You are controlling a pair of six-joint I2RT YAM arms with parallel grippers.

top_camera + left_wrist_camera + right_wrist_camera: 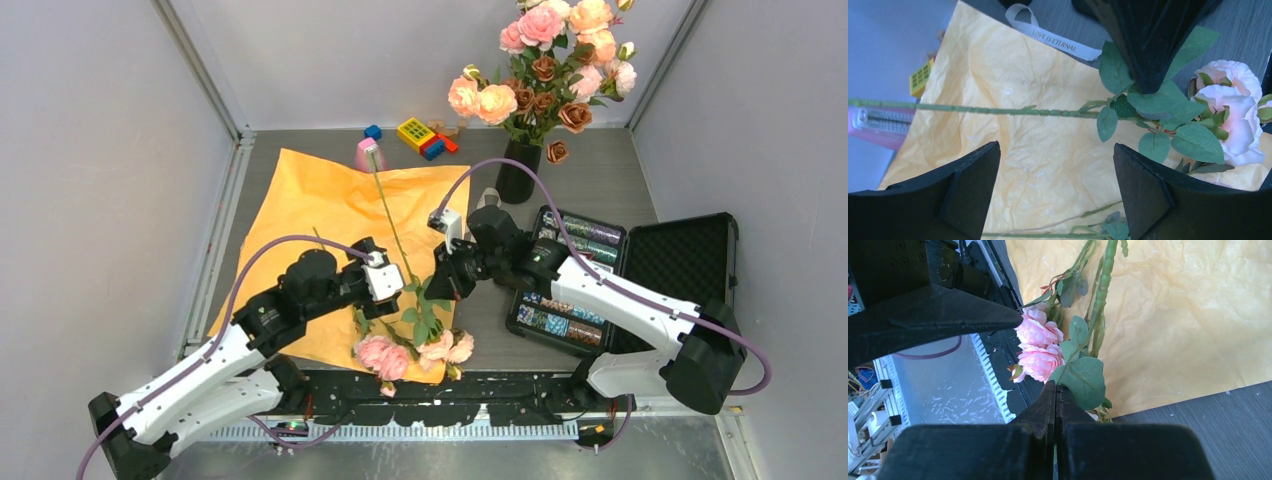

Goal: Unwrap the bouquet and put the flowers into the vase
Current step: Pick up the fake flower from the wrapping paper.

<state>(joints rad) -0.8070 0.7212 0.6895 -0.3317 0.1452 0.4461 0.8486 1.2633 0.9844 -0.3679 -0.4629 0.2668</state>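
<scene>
Paper (310,200) spread flat, flowers (400,352) lying on it near front edge, right gripper (1055,390) pinched on a leaf (1083,380), left gripper (1056,150) gaping over stem (998,109); likely next: grasp, lift toward vase (517,175).

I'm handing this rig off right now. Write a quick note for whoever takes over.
Left gripper: jaws open, hovering over a long stem, holding nothing.
Right gripper: jaws shut, apparently pinching leaves of the flowers.
Orange paper is spread flat with the flowers lying at its near edge. The ribbon is off, lying near the vase at the back.
Done: unwrapping.
Left: lift the flowers into the vase, which is already crowded with other roses.
</scene>
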